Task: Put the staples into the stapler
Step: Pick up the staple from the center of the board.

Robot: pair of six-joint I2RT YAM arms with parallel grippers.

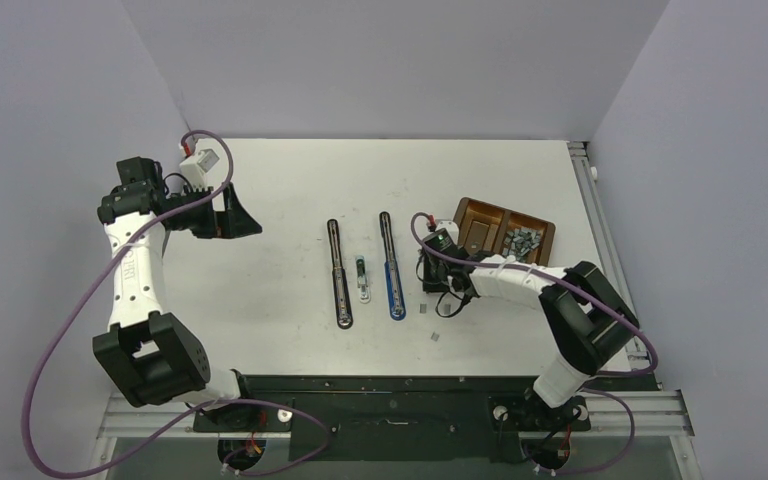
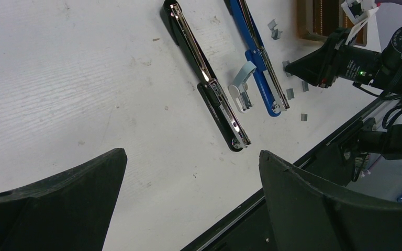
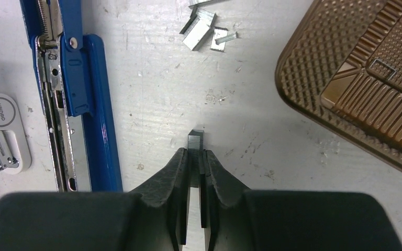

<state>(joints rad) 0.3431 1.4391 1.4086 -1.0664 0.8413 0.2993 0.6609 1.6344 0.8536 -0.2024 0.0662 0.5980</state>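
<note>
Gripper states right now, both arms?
Left gripper: open, holding nothing.
Right gripper: shut on a small silver-grey metal staple strip.

Far right on the white table (image 1: pixel 280 180) sits a brown two-compartment tray (image 1: pixel 479 223), ribbed and dimpled inside, and over toward the middle there's a small white gadget (image 1: pixel 361 279) with a metal front, lying flat, well apart from the tray.
</note>
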